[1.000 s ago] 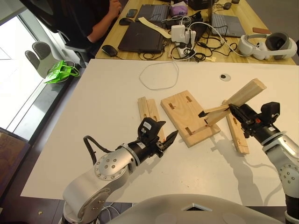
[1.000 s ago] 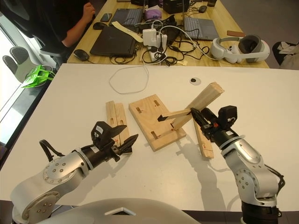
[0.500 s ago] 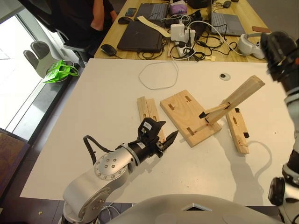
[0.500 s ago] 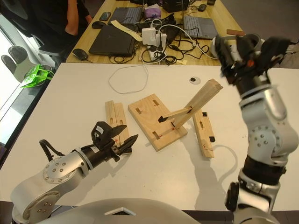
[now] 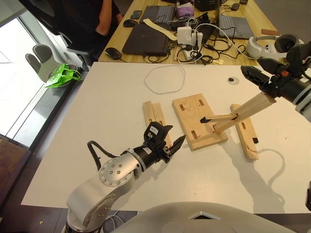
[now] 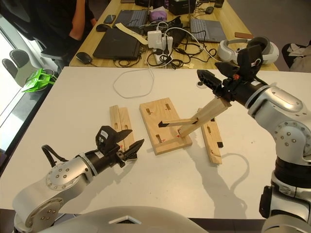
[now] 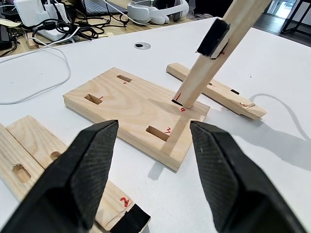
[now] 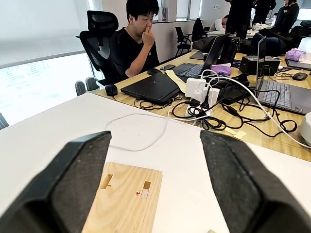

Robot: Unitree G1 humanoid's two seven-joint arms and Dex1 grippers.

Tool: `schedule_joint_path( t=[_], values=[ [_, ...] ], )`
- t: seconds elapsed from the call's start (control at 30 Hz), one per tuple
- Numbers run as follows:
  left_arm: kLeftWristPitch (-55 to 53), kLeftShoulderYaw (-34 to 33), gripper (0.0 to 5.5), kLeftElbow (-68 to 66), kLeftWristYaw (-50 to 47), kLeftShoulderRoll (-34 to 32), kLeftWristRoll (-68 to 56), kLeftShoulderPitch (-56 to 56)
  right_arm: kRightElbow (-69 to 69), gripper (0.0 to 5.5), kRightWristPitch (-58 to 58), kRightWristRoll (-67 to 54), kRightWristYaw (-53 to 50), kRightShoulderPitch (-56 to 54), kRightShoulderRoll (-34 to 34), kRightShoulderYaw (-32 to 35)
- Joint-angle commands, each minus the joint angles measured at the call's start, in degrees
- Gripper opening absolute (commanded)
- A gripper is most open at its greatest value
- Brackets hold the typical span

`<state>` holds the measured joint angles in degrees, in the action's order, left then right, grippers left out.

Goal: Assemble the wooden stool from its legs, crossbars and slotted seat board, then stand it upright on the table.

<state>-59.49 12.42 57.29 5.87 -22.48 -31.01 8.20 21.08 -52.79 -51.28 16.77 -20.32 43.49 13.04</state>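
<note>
The slotted seat board [image 5: 193, 115] lies flat mid-table. A leg [image 5: 245, 108] stands tilted in one of its slots, leaning right, with a thin crossbar [image 5: 218, 117] sticking out of it. My right gripper [image 5: 265, 73] hovers open at the leg's upper end, its lower finger close to the wood; its wrist view looks out past both pads [image 8: 68, 184] across the table to the desk. My left gripper [image 5: 171, 137] rests open near the table's front, just left of the board, over the end of two flat pieces [image 5: 154, 116]. A third piece [image 5: 245, 132] lies to the board's right.
A white cable loop [image 5: 165, 77] and a small round grommet [image 5: 234, 80] lie on the far part of the table. Behind it stands a desk with laptops [image 5: 146, 38], a power strip [image 5: 187, 36] and a headset [image 5: 265, 46].
My right gripper let go of the leg, swung up high, then came down to its top end. The leg leans lower and the seat board has turned slightly. The left arm kept still.
</note>
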Motion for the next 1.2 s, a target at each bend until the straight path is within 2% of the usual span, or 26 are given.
schedule_joint_path(
  t=[0.03, 0.17, 0.3, 0.5, 0.6, 0.73, 0.83, 0.93, 1.07, 1.2],
  values=[
    [-0.2, 0.2, 2.73, -0.4, 0.3, -0.1, 0.5, -0.5, -1.5, 3.40, -3.1, 1.8, -2.3, 3.2, -5.1, -4.1],
    [-0.3, 0.2, 2.73, -0.7, 0.5, -0.4, 0.5, -0.9, -0.4, 3.40, -0.3, 5.5, -4.6, 3.9, -8.8, -6.2],
    [-0.8, -0.7, 2.73, -1.7, 0.1, -1.0, 1.7, -1.1, -4.1, 3.40, 5.9, 6.9, -10.1, 0.0, -16.2, -0.6],
    [-0.8, -0.4, 2.73, -3.4, -0.7, -0.9, 3.9, -1.8, -4.1, 3.40, 8.0, 10.9, -11.8, 0.8, -19.2, -2.1],
    [-1.1, -0.9, 2.73, -3.8, -0.2, -2.0, 4.7, -1.6, -2.7, 3.40, 10.5, 7.3, -12.2, -1.3, -22.5, 2.2],
    [-3.0, -3.2, 2.73, -6.6, -1.7, -2.7, 7.1, -1.9, -5.1, 3.40, 14.4, -3.7, -12.4, -10.9, -24.8, 12.1],
    [-6.0, -4.9, 2.73, -9.4, -4.0, -2.1, 9.3, -1.5, -6.7, 3.40, 13.6, -13.8, -13.2, -17.0, -23.8, 16.6],
    [-9.7, -7.7, 2.73, -11.8, -5.8, 0.0, 10.4, -1.8, -3.2, 3.40, 8.7, -29.5, -12.4, -17.8, -21.3, 17.0],
    [-13.1, -9.3, 2.73, -12.1, -5.9, 1.8, 10.5, -2.0, 6.0, 3.40, 0.8, -44.9, -7.4, -9.1, -15.1, 12.2],
    [-15.0, -10.7, 2.73, -11.6, -5.5, 3.0, 10.7, -2.1, 11.9, 3.40, -6.7, -53.8, 1.9, 2.2, -4.8, 10.5]
  ],
)
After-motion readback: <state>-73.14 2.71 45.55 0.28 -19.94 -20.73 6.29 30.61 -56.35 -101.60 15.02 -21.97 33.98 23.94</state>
